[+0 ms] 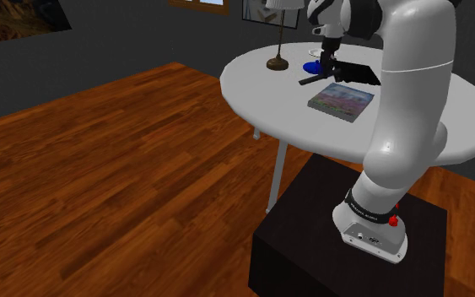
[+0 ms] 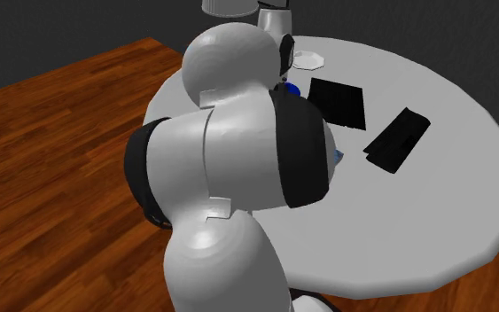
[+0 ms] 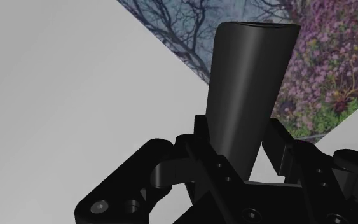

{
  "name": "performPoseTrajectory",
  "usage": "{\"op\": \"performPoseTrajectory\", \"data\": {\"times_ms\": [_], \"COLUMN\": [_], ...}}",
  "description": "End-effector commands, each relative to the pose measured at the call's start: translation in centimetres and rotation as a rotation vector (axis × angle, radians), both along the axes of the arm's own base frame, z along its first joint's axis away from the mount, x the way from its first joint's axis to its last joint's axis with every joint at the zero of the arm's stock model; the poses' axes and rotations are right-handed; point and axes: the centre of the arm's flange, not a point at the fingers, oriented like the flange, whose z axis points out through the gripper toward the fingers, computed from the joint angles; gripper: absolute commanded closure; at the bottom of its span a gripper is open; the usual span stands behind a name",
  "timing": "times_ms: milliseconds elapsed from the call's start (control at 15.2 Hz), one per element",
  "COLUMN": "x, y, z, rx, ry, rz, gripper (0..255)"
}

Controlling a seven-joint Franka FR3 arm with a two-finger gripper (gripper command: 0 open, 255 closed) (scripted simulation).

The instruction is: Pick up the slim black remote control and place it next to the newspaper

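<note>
My gripper point(image 1: 326, 71) hangs over the round white table point(image 1: 256, 84), shut on a slim black remote point(image 1: 310, 82). In the wrist view the two fingers clasp the remote point(image 3: 247, 89) near one end, and its free end reaches out over the corner of the newspaper point(image 3: 327, 83). The newspaper point(image 1: 341, 101) lies flat and shows a picture of bare trees and purple blossoms. It sits just toward the stand from the gripper in the shoulder view. In the second exterior view my own arm hides the gripper.
A lamp point(image 1: 278, 51) and a blue object point(image 1: 311, 65) stand at the table's far side. A flat black rectangle point(image 2: 338, 102), a long black item point(image 2: 398, 137) and a white dish point(image 2: 307, 59) also lie on the table point(image 2: 451, 213). The black stand point(image 1: 328, 245) rests on a wood floor.
</note>
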Motion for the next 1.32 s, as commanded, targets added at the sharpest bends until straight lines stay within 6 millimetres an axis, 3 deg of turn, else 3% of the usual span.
{"op": "performPoseTrajectory", "data": {"times_ms": [0,1254], "x": [-2.9,-27.4], "y": [-0.6,-6.0], "z": [-0.1,-0.1], "rx": [0.001,0.001], "ry": [0.000,0.000], "rz": [0.001,0.001], "gripper": [255,255]}}
